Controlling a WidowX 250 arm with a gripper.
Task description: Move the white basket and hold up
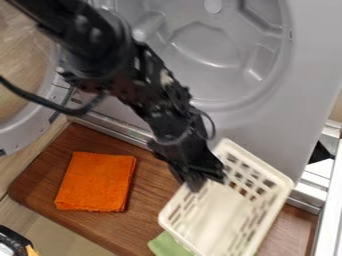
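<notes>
The black gripper [200, 181] is right of centre, pointing down at the upper-left long side of the white basket [224, 212]. It is shut on the basket's rim, and its tips cover part of that side. The slotted basket lies at a slant in the lower right, its far corner overlapping the grey machine's lower edge. Its underside and any gap below it are hidden.
An orange folded cloth [97, 181] lies on the brown wooden board [157, 182], left of the basket. A green cloth [162, 245] shows under the basket's lower-left corner. The grey machine [267, 125] with its round opening stands behind; metal rails are at right.
</notes>
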